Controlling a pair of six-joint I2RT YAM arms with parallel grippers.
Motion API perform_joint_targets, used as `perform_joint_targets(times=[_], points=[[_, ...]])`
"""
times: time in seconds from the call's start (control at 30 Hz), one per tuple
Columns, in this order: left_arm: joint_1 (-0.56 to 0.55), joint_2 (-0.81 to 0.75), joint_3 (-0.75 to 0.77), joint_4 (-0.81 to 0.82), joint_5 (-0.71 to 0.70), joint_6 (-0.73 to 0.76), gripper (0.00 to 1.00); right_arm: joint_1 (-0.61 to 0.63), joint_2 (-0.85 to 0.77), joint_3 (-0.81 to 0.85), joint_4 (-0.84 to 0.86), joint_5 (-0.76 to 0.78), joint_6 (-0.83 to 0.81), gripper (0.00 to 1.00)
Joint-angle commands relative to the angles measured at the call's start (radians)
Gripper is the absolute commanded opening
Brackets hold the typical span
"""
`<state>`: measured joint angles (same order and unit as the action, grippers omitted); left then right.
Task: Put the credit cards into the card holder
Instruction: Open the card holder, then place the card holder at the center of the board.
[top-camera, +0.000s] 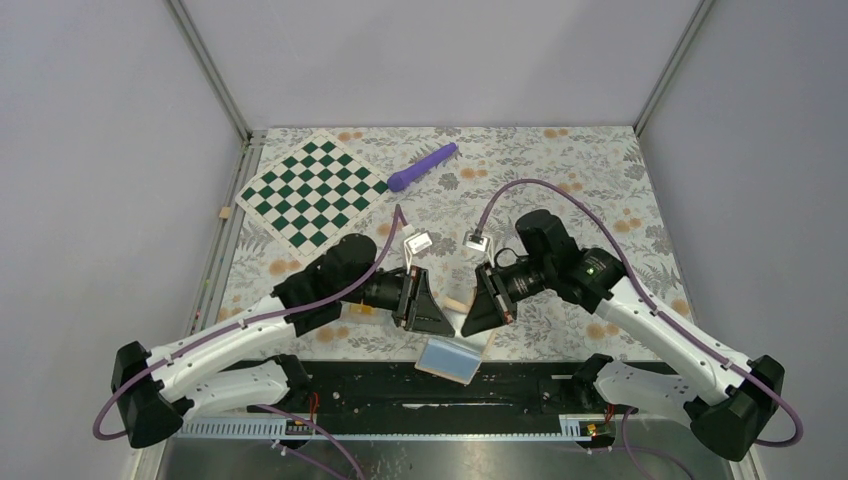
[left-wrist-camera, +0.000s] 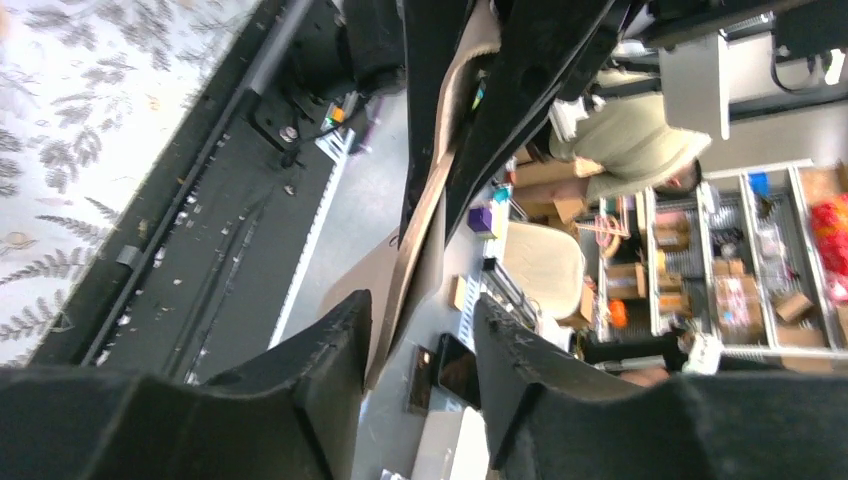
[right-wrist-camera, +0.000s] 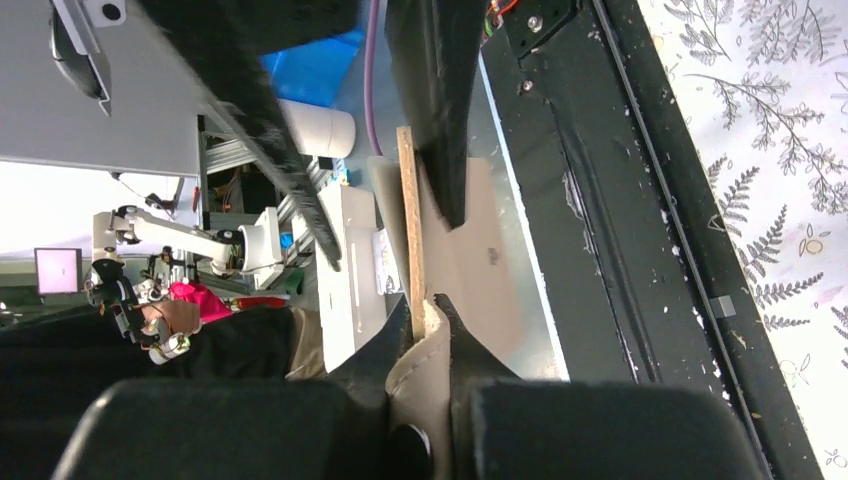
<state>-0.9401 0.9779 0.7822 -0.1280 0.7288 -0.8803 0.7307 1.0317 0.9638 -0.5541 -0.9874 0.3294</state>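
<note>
The tan card holder (top-camera: 450, 358) hangs open between the two grippers over the table's near edge, its light blue inside facing up. My right gripper (top-camera: 468, 325) (right-wrist-camera: 424, 303) is shut on one tan flap (right-wrist-camera: 420, 370), with the dark snap dot just inside the jaws. A thin orange-brown edge (right-wrist-camera: 406, 220), the card holder's own cut edge, stands against that flap. My left gripper (top-camera: 447, 325) (left-wrist-camera: 422, 300) faces it with the jaws apart. The card holder's edge (left-wrist-camera: 425, 200) runs down between them, close to the left finger (left-wrist-camera: 335, 340). A small tan piece (top-camera: 457, 303) shows between the wrists.
A green-and-white chequered mat (top-camera: 313, 190) lies at the back left, with a purple stick-like tool (top-camera: 422, 166) beside it. The table has a floral cloth (top-camera: 600, 180). The black base rail (top-camera: 380, 385) runs along the near edge under the grippers.
</note>
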Motion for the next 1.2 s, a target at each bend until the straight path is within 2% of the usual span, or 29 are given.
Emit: perform_joint_targets(times=[0.0,0.1,0.17,0.2,0.33,0.5,0.57,0.63,0.7,0.87,1.0,1.17], points=[[-0.002,-0.055,0.096,-0.135,-0.188,0.112,0.5,0.005,-0.016,-0.027,0.035,0.002,0.027,0.0],[-0.002,-0.117,0.12,-0.287,-0.411,0.153,0.69,-0.011,-0.023,-0.043,0.037,0.098,0.052,0.0],[-0.002,-0.153,0.126,-0.34,-0.517,0.157,0.79,-0.041,-0.027,-0.062,0.052,0.149,0.08,0.0],[-0.002,-0.172,0.125,-0.354,-0.552,0.157,0.81,-0.063,-0.029,-0.075,0.064,0.172,0.097,0.0],[-0.002,-0.225,0.104,-0.369,-0.63,0.139,0.85,-0.156,-0.049,-0.153,0.159,0.267,0.218,0.0],[-0.002,-0.235,0.076,-0.359,-0.622,0.123,0.85,-0.22,-0.042,-0.252,0.318,0.337,0.37,0.0],[-0.002,-0.228,0.065,-0.348,-0.605,0.121,0.86,-0.242,-0.053,-0.339,0.439,0.379,0.459,0.0],[-0.002,-0.22,0.054,-0.333,-0.591,0.119,0.87,-0.264,-0.065,-0.435,0.629,0.411,0.559,0.0],[-0.002,-0.214,0.043,-0.315,-0.578,0.117,0.87,-0.284,-0.068,-0.499,0.706,0.443,0.616,0.0],[-0.002,-0.2,0.03,-0.29,-0.552,0.113,0.87,-0.287,-0.103,-0.531,0.567,0.564,0.583,0.0],[-0.002,-0.198,0.022,-0.277,-0.551,0.114,0.87,-0.287,-0.206,-0.565,0.398,0.685,0.6,0.0],[-0.002,-0.209,-0.003,-0.238,-0.553,0.103,0.86,-0.287,-0.327,-0.615,0.272,0.771,0.628,0.0]])
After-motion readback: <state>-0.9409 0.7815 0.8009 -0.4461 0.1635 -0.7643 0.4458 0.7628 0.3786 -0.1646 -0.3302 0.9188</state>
